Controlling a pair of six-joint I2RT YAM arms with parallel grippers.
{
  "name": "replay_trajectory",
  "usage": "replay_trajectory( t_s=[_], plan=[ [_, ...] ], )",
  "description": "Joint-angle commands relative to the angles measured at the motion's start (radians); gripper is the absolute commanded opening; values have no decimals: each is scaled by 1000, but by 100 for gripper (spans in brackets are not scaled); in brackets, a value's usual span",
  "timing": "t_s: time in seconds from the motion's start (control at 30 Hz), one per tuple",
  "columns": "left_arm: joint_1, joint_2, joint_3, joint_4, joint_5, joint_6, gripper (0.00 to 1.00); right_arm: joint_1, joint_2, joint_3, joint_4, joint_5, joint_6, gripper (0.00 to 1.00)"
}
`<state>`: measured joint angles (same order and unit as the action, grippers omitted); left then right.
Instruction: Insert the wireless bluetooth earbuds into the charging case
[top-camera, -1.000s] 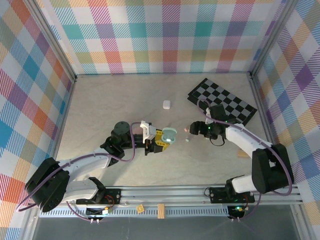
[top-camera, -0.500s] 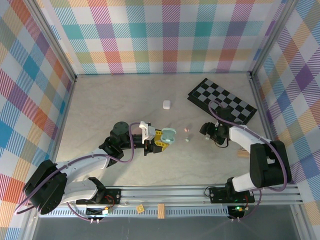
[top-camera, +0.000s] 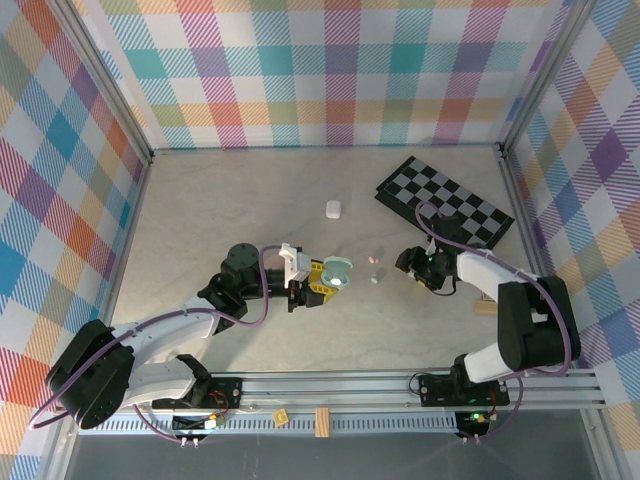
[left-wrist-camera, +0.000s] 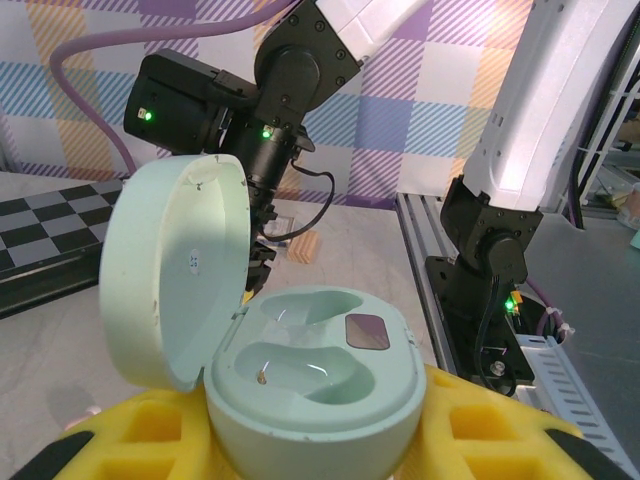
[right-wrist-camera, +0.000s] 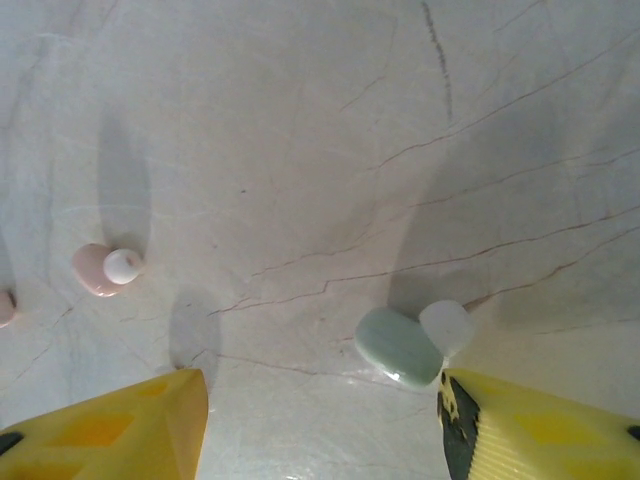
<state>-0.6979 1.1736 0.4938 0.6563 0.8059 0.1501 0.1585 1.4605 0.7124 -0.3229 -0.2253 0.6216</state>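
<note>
My left gripper is shut on the mint charging case, its yellow pads on either side of the base. The lid stands open and both wells are bare. A mint earbud with a white tip lies on the table close to the right finger of my right gripper, which is open and low over the table. A pink earbud lies further left. From above, the pink earbud and the mint earbud lie between the case and my right gripper.
A small white case sits on the table further back. A checkered board lies at the back right. A wooden block rests by the right arm, and plaid walls enclose the table.
My right gripper has drawn back a little to the right of the earbuds and its jaws have narrowed. The left gripper and case have stayed still.
</note>
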Motion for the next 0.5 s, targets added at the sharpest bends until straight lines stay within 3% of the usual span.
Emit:
replay_trajectory(
  t_s=[0.0, 0.17, 0.47],
  plan=[
    [3, -3, 5, 23, 12, 20, 33, 14, -23, -12, 1, -59, -18, 62],
    [3, 0, 8, 20, 18, 17, 33, 32, -48, 23, -71, -35, -74, 62],
    [4, -46, 5, -32, 3, 43, 33, 112, -7, 215, -392, 301, -252, 64]
  ],
)
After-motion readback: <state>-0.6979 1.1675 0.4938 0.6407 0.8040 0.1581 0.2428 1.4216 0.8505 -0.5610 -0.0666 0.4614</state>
